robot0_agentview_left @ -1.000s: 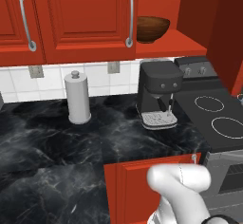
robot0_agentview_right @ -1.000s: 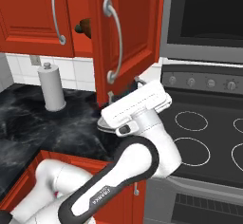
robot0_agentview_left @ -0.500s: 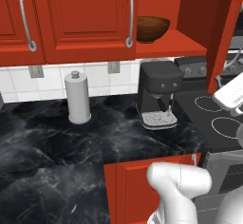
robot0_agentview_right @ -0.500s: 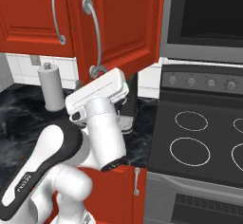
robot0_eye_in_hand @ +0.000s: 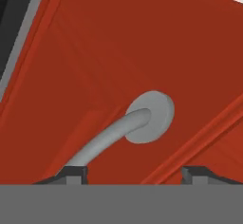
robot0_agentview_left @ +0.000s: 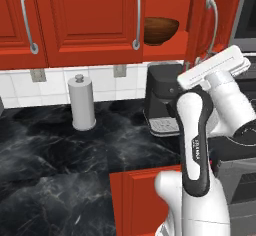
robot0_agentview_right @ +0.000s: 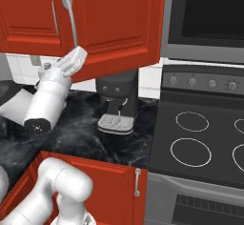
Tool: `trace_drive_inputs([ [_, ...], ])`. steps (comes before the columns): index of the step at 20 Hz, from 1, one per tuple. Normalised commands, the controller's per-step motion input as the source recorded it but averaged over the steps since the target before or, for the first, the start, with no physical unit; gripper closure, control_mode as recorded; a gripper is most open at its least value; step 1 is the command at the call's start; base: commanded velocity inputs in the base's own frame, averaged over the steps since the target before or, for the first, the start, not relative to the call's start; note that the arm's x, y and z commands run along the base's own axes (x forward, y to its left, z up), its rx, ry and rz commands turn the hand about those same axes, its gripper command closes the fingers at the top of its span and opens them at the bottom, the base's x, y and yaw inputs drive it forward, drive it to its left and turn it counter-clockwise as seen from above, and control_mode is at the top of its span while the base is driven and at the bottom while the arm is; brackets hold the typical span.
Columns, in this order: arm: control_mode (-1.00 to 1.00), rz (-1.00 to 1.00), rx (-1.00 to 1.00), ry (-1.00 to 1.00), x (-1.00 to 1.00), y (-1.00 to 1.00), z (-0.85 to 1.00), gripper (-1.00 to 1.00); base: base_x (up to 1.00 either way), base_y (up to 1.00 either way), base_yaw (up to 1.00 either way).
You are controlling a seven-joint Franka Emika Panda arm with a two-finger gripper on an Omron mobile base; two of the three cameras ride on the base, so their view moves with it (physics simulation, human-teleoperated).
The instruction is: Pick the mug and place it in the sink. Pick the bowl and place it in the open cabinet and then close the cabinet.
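Observation:
The dark brown wooden bowl (robot0_agentview_left: 161, 30) rests on the red shelf of the upper cabinet (robot0_agentview_left: 170, 47). The cabinet door (robot0_agentview_right: 114, 24) stands partly open and hides the bowl in the right base view. My gripper (robot0_eye_in_hand: 135, 173) is open and sits right at the door's lower edge, by the bottom of the curved silver handle (robot0_agentview_right: 71, 19). In the hand view the handle's round mount (robot0_eye_in_hand: 149, 118) lies between the fingertips, and its bar runs toward the left fingertip (robot0_eye_in_hand: 73, 173). The mug and the sink are out of view.
A black coffee machine (robot0_agentview_left: 162, 105) stands on the dark marble counter (robot0_agentview_left: 60, 155) under the cabinet, with a paper towel roll (robot0_agentview_left: 82, 102) to its left. A black stove (robot0_agentview_right: 200, 138) lies to the right, a microwave (robot0_agentview_right: 209, 14) above it.
The arm has swung in against the cabinet door. The door has turned from wide open toward shut, with the hand on it. The fingers have drawn slightly closer together.

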Motion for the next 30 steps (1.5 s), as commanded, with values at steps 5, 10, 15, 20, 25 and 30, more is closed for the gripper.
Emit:
trace_drive_inputs([
  [5, -1.00, -0.32, 0.00, 0.38, 0.83, 0.23, 0.17, -1.00, 0.00, 0.00, 0.00],
  [10, -1.00, -0.29, 0.02, 0.52, 0.87, 0.01, 0.03, -1.00, 0.00, 0.00, 0.00],
  [15, -1.00, -0.24, 0.08, 0.52, 0.95, 0.00, 0.05, -1.00, 0.00, 0.00, 0.00],
  [20, -1.00, -0.19, 0.12, 0.41, 0.99, 0.00, 0.01, -1.00, 0.00, 0.00, 0.00],
  [25, -1.00, -0.16, 0.14, 0.22, 0.93, 0.00, -0.03, -1.00, 0.00, 0.00, 0.00],
  [30, -1.00, -0.01, 0.39, -0.03, 0.68, 0.00, -0.55, -1.00, 0.00, 0.00, 0.00],
])
